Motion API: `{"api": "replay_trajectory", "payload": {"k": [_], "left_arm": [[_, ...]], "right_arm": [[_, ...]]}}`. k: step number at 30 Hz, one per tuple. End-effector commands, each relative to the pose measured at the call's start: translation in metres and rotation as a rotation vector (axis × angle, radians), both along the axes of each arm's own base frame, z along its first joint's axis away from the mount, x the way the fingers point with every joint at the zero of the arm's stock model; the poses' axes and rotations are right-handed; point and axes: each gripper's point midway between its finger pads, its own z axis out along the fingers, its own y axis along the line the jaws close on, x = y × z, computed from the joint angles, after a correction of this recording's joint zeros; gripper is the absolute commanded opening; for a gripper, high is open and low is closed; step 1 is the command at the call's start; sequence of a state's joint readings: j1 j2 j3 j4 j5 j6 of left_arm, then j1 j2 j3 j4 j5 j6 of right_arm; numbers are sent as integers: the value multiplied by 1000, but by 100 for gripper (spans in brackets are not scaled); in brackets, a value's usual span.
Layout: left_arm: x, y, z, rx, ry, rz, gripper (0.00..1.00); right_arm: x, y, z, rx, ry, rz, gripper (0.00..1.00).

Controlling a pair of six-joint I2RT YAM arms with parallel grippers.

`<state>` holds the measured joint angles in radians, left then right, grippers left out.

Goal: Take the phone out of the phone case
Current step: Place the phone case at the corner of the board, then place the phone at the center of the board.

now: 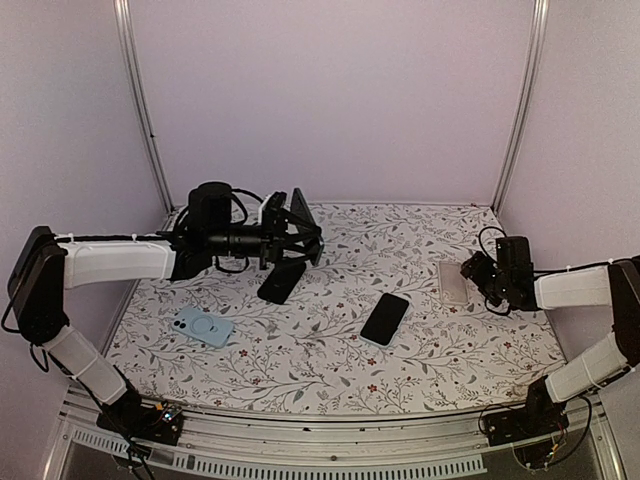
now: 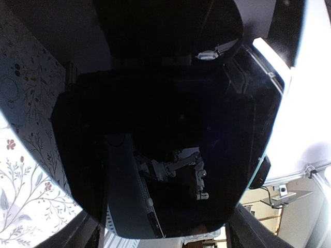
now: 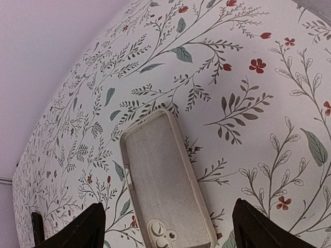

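Currently, the clear phone case (image 3: 164,178) lies flat on the floral surface (image 1: 300,372), hollow side up and nothing in it. Its camera cut-out is at the end nearest the right wrist.

Right end effector (image 1: 477,271): just beside the case on its right, low over the surface. Its fingers (image 3: 77,230) stand wide apart, one on either side of the case's near end. Neither touches the case.

Left end effector (image 1: 298,236): well left of the case and raised off the surface. It is clamped on the phone (image 1: 301,214), which is a black slab held on edge. From the left wrist, the dark glass fills nearly the whole view, with a finger tip at each lower corner.

Other items, all left of the case:
- Second phone (image 1: 385,318), black, lies flat on the surface. It is the nearest of these to the case and sits slightly toward the arm bases.
- Dark slab (image 1: 282,280) sits below the left end effector. Phone or case cannot be told.
- Blue case (image 1: 203,326), with a ring on its back, lies flat and farthest left.
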<state>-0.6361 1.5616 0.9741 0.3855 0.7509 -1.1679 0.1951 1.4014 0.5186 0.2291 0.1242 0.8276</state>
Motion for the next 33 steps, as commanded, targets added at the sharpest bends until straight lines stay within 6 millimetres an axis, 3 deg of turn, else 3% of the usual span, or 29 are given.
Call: {"api": "replay_trajectory", "payload": {"k": [1, 7, 14, 19, 25, 33], "left_arm": [[5, 3, 13, 6, -89, 4, 31], [6, 5, -18, 129, -90, 5, 31], [-9, 4, -58, 301, -96, -23, 31], [-23, 11, -97, 438, -43, -27, 30], [-58, 23, -145, 639, 39, -43, 29], [-103, 43, -197, 881, 120, -67, 29]], "right_arm": [[9, 9, 19, -68, -18, 113, 89], [16, 26, 25, -97, -5, 223, 93], [25, 46, 32, -125, -13, 335, 97], [34, 65, 48, -165, -47, 406, 99], [39, 81, 60, -202, -72, 468, 99], [26, 105, 78, -210, -115, 535, 99]]}}
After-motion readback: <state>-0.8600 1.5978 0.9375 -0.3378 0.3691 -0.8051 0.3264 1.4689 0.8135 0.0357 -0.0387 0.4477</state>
